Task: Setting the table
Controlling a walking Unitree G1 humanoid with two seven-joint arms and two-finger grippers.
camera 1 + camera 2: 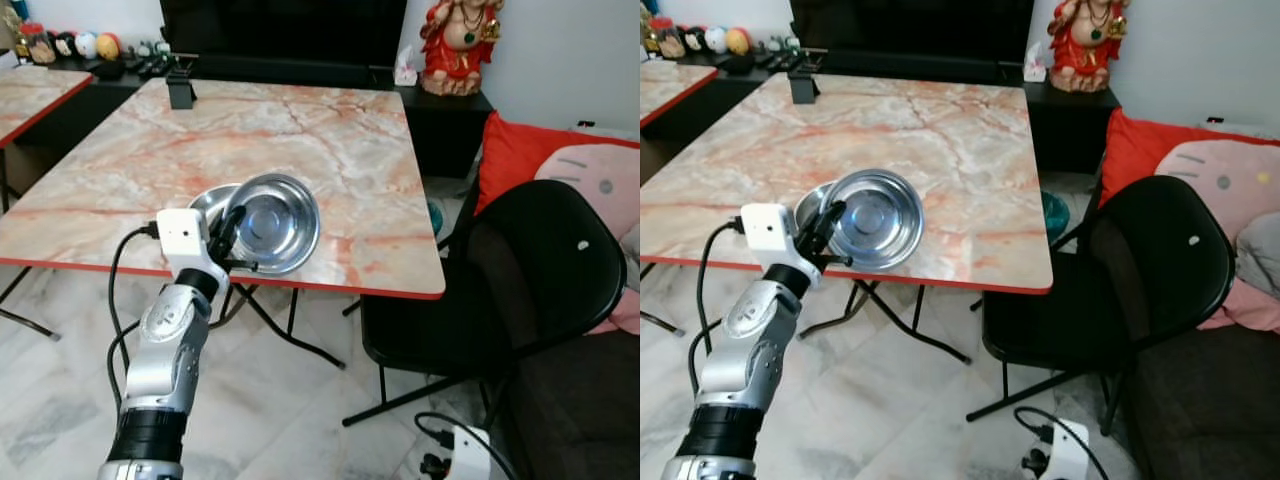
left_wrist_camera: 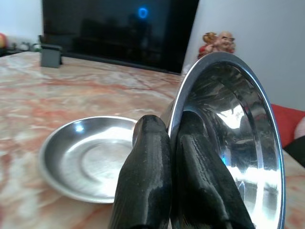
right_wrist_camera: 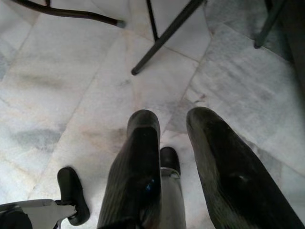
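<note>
While the left gripper [image 1: 232,238] pinches the rim of a steel bowl [image 1: 272,222], holding it tilted at lower centre of the frame, a plate [image 2: 83,155] lies flat on the table [image 1: 330,140] just behind it; the fingers [image 2: 147,176] are nearly together on the rim. Setting looks barely begun (one plate down, the bowl not yet placed). The left wrist view shows most of the plate, half hidden from the head; the right gripper [image 3: 178,157] hangs idle over the floor [image 3: 71,95], fingers apart, holding nothing.
</note>
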